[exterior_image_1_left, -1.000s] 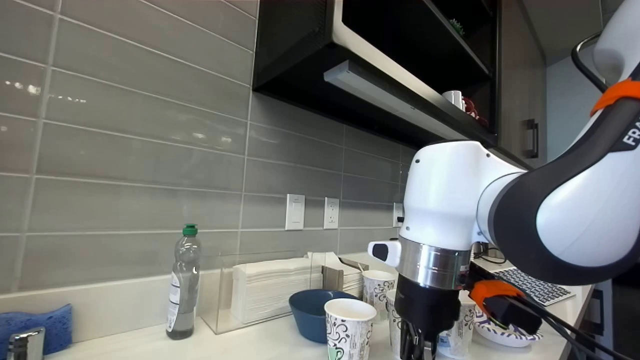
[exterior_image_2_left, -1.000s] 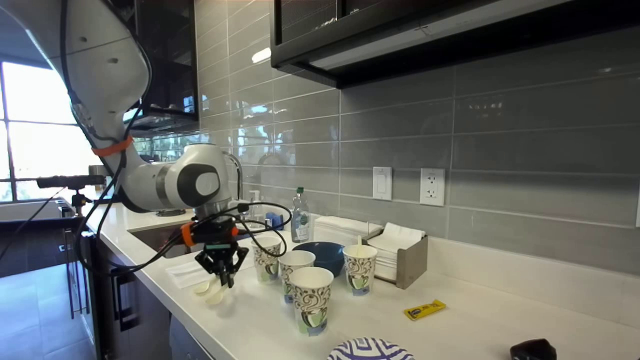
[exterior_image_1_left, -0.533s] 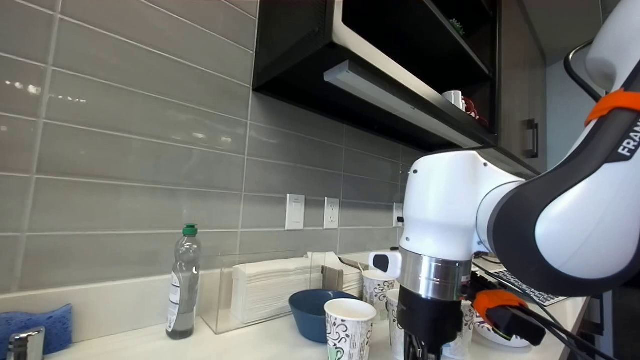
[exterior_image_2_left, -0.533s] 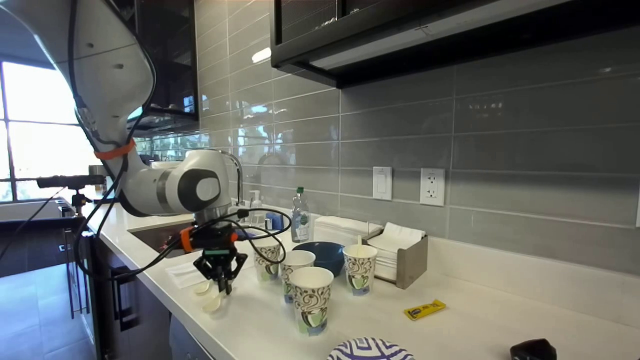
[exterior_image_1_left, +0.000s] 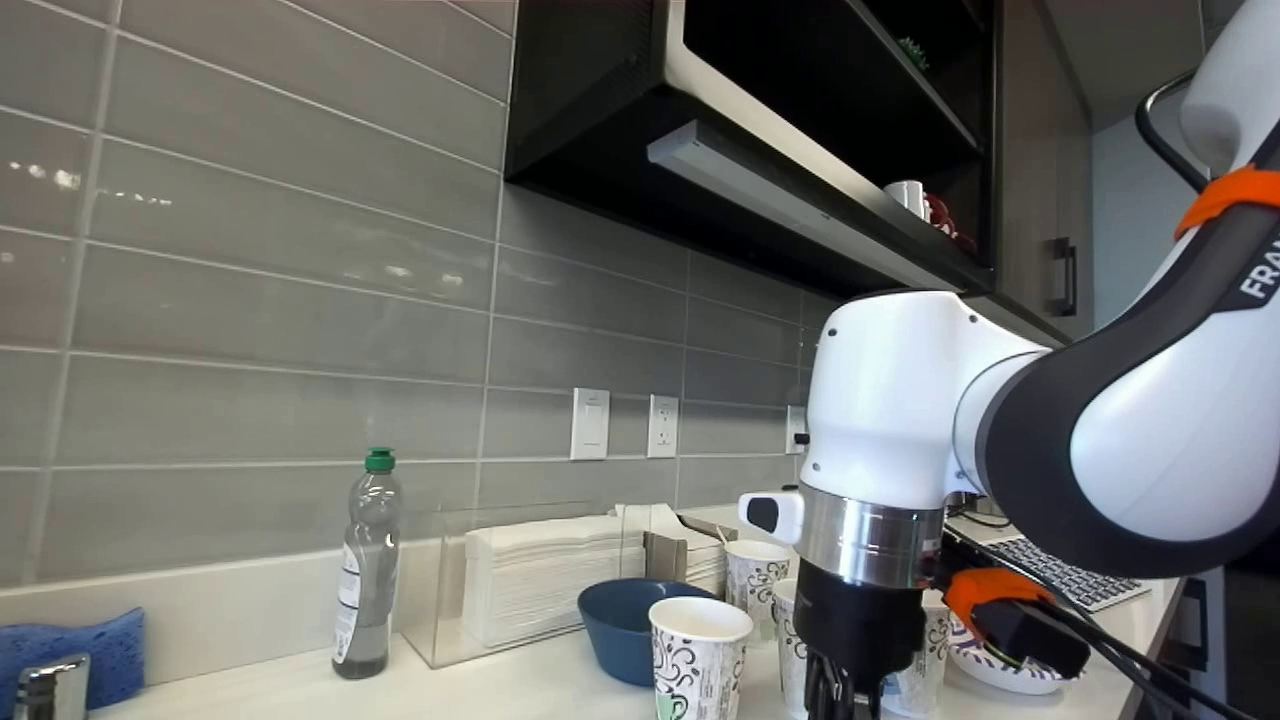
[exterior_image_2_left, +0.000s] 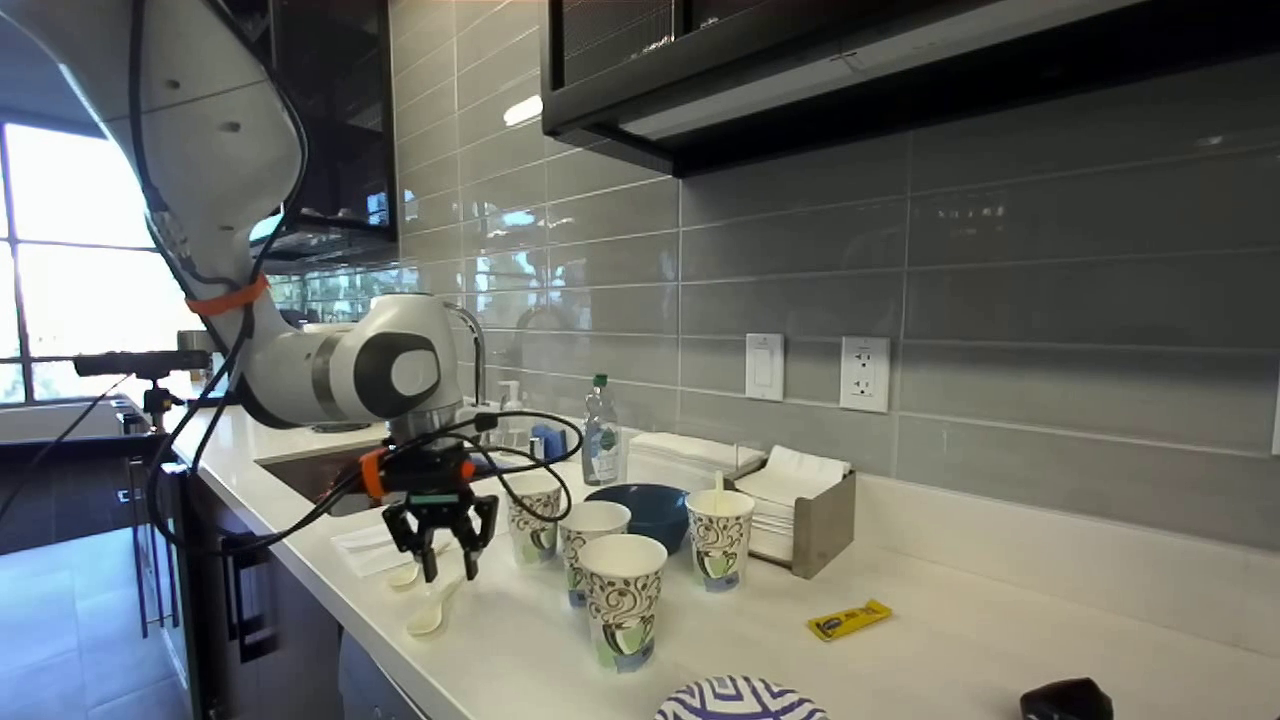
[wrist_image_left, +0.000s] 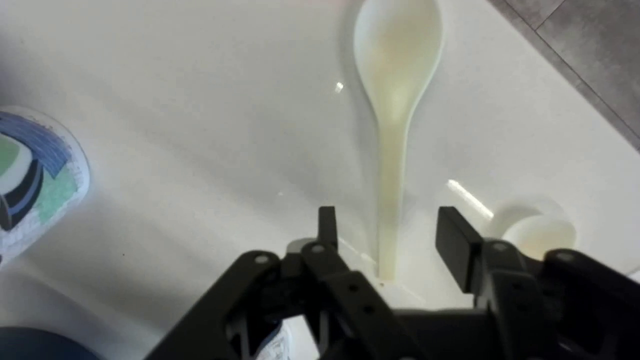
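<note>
1. Wrist view: the gripper (wrist_image_left: 385, 232) is released — its two fingertips stand spread on either side of a pale spoon's (wrist_image_left: 395, 120) handle, with a gap on each side.
2. That spoon lies on the white counter (wrist_image_left: 200, 125), its rounded end toward the top of this view and its handle end reaching between the fingers.
3. A second spoon (wrist_image_left: 542, 235) lies just beyond one finger, which partly hides it; in an exterior view it rests between the first spoon and a flat white sheet (exterior_image_2_left: 365, 550).
4. In that exterior view the gripper points down, above the counter and near the spoon handle.
5. Three patterned paper cups (exterior_image_2_left: 623, 610) stand nearby; a fourth cup (exterior_image_2_left: 719, 545), beside the napkin holder (exterior_image_2_left: 825, 525), has a pale stick (exterior_image_2_left: 719, 482) rising from it.
6. Behind the cups sits a blue bowl (exterior_image_2_left: 660, 525) — and a yellow packet (exterior_image_2_left: 848, 620) lies well apart from the gripper.
</note>
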